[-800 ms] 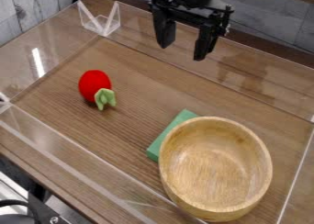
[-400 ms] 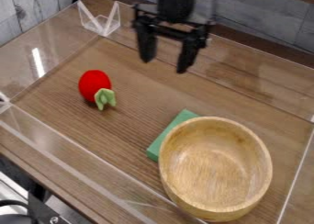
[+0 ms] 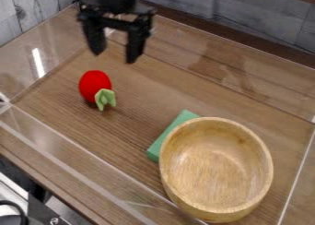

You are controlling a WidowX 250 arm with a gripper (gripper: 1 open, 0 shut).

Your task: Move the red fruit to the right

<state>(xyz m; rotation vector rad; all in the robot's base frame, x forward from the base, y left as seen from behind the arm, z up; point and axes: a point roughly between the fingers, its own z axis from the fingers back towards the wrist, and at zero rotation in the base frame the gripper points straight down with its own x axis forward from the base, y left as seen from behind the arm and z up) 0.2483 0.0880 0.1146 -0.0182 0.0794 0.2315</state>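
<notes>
Currently on approach: black two-fingered tool (image 3: 113,41) not yet on the fruit

Jaws wide apart, nothing held. Red rounded toy strawberry with light green leafy cap (image 3: 95,84) lies on the brown wooden table (image 3: 113,159), left side, just nearer than the tool. Next move, my read: line up over the red body, lower, close, then lift and carry right. Risk: smooth round body could roll if one finger lands first. Containers: round pale wooden bowl (image 3: 216,170), near right, nothing in it. Flat green square sponge (image 3: 176,135) sits beside it, partly hidden by the rim.
</notes>
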